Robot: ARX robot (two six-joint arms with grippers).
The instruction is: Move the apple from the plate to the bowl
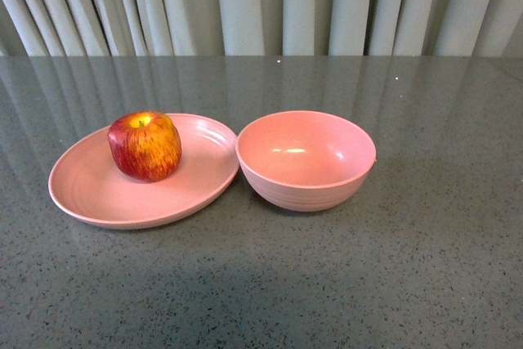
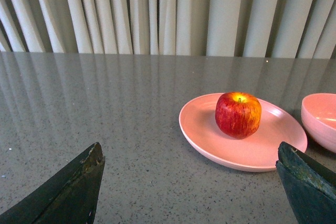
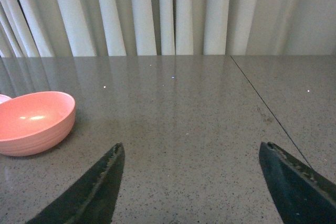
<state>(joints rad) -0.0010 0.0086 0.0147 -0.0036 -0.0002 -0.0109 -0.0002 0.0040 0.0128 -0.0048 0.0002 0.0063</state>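
Standing wide open, the left gripper (image 2: 189,150) and right gripper (image 3: 192,146) hold nothing; the apple (image 1: 145,146) sits on the plate (image 1: 86,190).

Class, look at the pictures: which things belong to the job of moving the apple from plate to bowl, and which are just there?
Belong to the job:
- apple, sitting on the plate
- plate
- bowl, empty, right beside the plate

Just there:
- grey table
- curtain behind it
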